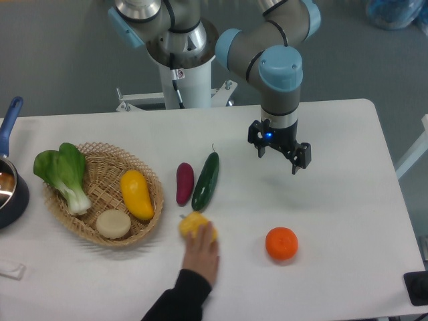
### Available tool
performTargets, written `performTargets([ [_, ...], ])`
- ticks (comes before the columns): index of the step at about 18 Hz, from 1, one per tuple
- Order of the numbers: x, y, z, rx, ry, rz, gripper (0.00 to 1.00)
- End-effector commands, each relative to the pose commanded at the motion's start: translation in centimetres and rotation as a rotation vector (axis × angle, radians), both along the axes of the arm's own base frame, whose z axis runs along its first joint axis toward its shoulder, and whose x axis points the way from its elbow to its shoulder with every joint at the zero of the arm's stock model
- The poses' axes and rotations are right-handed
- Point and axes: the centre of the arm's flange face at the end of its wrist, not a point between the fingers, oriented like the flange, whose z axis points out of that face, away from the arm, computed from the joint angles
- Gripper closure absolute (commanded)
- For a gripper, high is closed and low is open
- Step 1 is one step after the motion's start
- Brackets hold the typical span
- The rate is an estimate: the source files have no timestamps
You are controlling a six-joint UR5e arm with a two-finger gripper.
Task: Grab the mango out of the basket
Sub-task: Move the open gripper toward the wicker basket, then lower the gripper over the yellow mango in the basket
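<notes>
The mango point(136, 194), a smooth elongated yellow-orange fruit, lies in the right half of the round wicker basket point(152, 175) at the left of the table. My gripper point(279, 159) hangs above the table right of centre, far to the right of the basket. Its jaws are apart and hold nothing.
A green bok choy point(63, 172) and a round beige disc point(113, 224) share the basket. A purple eggplant point(184, 182) and a cucumber point(206, 180) lie between basket and gripper. A person's hand point(202, 257) touches a yellow pepper point(195, 226). An orange point(281, 243) lies front right. A blue-handled pot point(8, 190) stands far left.
</notes>
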Motion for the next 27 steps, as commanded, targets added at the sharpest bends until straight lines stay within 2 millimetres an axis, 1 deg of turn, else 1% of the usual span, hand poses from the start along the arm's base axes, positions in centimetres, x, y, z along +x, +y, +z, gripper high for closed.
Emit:
performTargets([
  [6, 0.2, 0.2, 0.3, 0.004, 0.005, 0.003, 0.00],
  [8, 0.2, 0.3, 1.0, 0.010, 0.017, -0.006, 0.00],
  [11, 1.5, 1.8, 1.6, 0.013, 0.026, -0.033, 0.00],
  [14, 3.0, 2.5, 2.5, 0.033, 0.035, -0.059, 0.00],
  [16, 4.9, 3.6, 3.4, 0.055, 0.041, -0.056, 0.00],
  [18, 7.1, 5.4, 3.8, 0.112, 0.012, 0.047, 0.00],
  [21, 9.8, 7.3, 4.9, 0.153, 0.004, 0.081, 0.00],
  [22, 11.0, 8.1, 4.9, 0.158, -0.003, 0.074, 0.00],
  [24, 14.1, 10.3, 5.0, 0.162, -0.008, 0.025, 0.00],
  [25, 15.6, 11.0, 5.2, 0.172, -0.015, 0.058, 0.00],
  [26, 16.9, 11.7, 5.3, 0.191, -0.033, 0.134, 0.00],
  [27, 17.8, 12.2, 5.8, 0.218, -0.053, 0.230, 0.00],
])
